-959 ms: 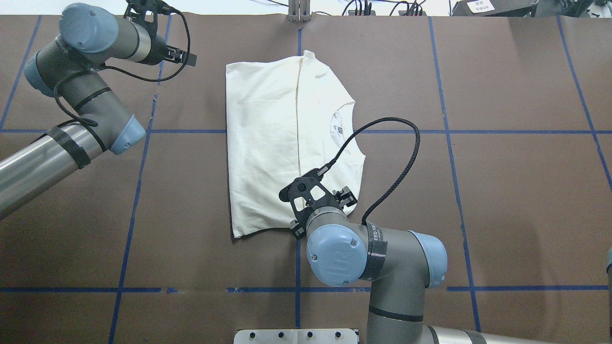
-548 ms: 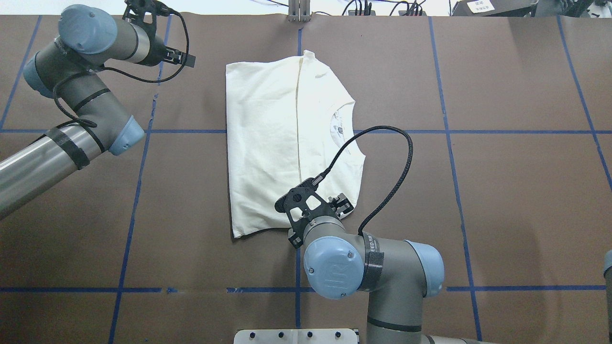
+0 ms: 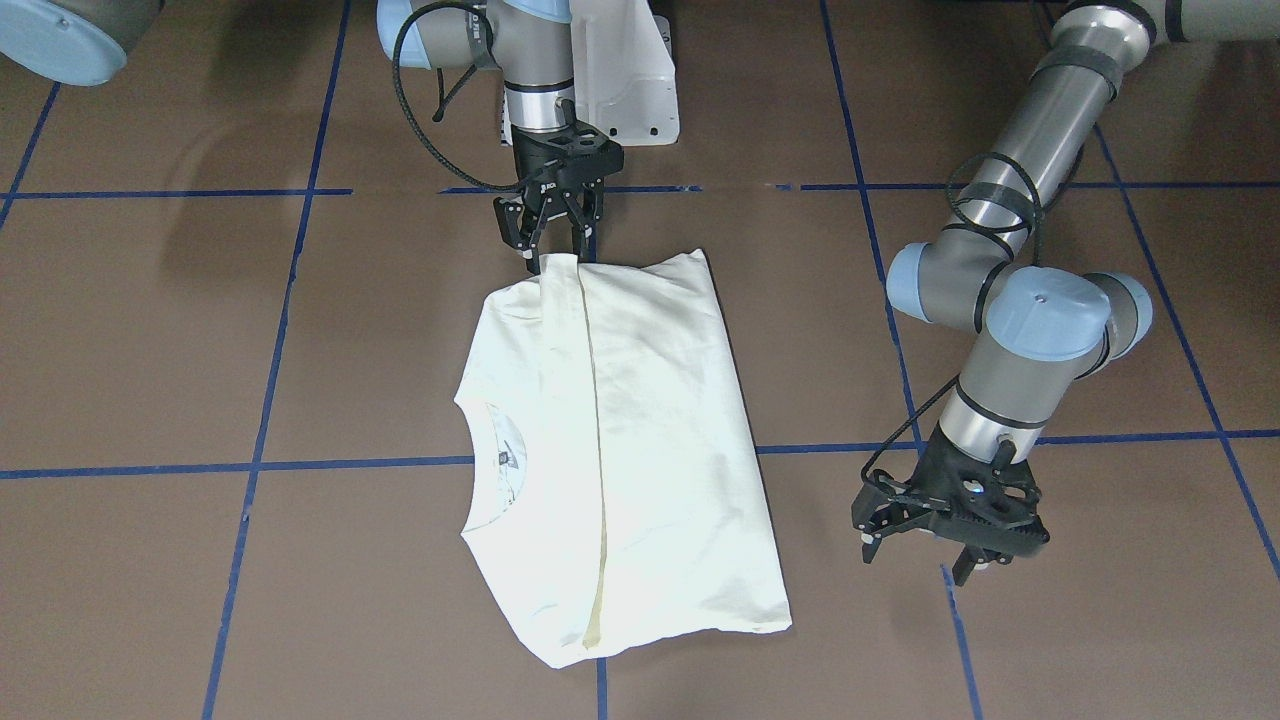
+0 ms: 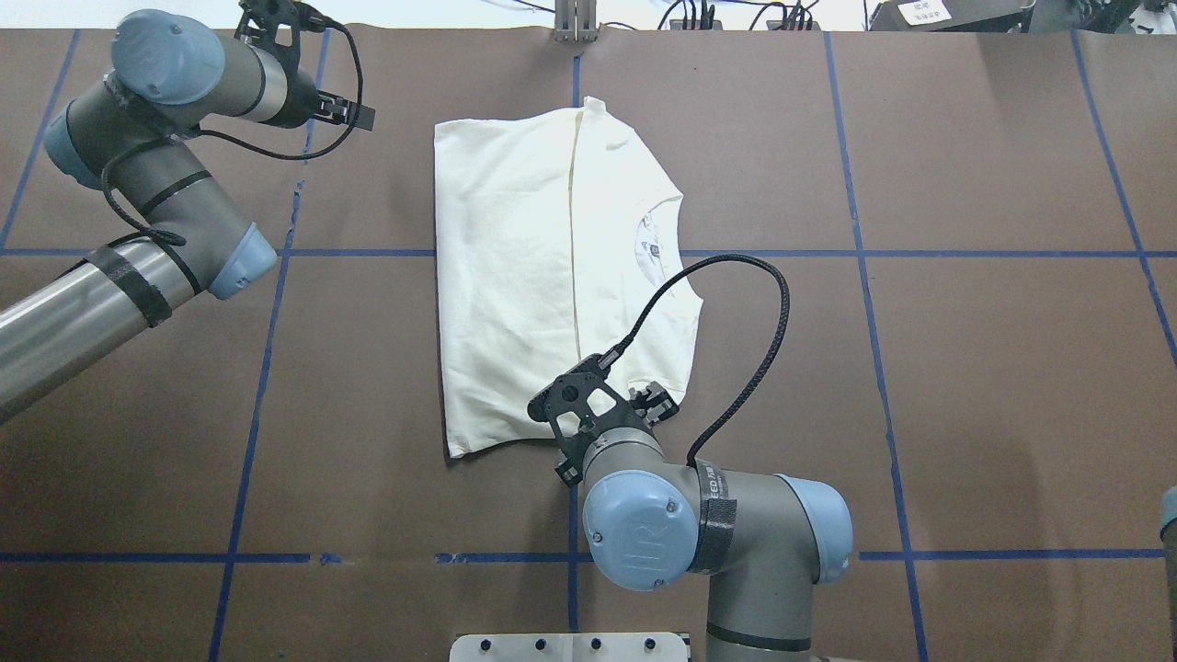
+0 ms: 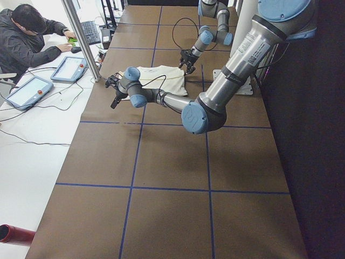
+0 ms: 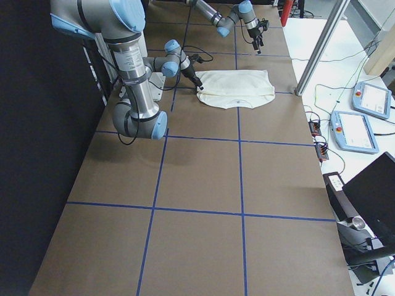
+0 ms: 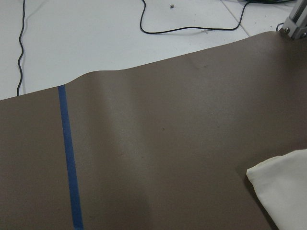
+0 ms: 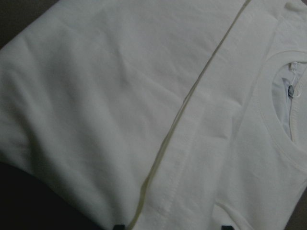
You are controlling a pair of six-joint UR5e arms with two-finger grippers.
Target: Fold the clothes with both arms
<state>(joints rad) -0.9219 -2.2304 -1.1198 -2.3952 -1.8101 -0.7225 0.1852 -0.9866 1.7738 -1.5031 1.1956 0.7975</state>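
On my far left, the grey-and-silver tubular left arm (image 4: 138, 230) reaches to the table's far side. Its black two-finger left gripper (image 3: 915, 562) hangs over bare table, fingers spread apart with nothing between them. It is near the shirt's far left corner but clear of it. Its wrist camera catches only that corner, low on the right, and none of its own fingers.

The cream-white folded T-shirt (image 4: 515, 276) lies flat at the middle of the brown paper-covered table (image 4: 965, 368). The folded bundle's long axis runs from the robot's side to the far side. The ribbed round collar (image 4: 678, 241) opens toward the robot's right, and a straight yellowish line runs lengthwise down the cloth. I see only a small label inside the collar. I cannot make out the sleeves or any print.

The black right gripper (image 3: 558, 258) points down at the shirt's near edge, beside that lengthwise line. Its dark fingertips (image 8: 120, 226) sit apart at the bottom of the wrist picture, cloth filling the span between them. I cannot tell whether they press on the fabric. From overhead, the right arm (image 4: 736, 524) hides part of the near edge.

Open table marked with blue tape lines (image 4: 1011, 253) surrounds the shirt. The widest room is on the right. The shirt's far edge lies near the table's far edge and a metal post (image 4: 575, 23).
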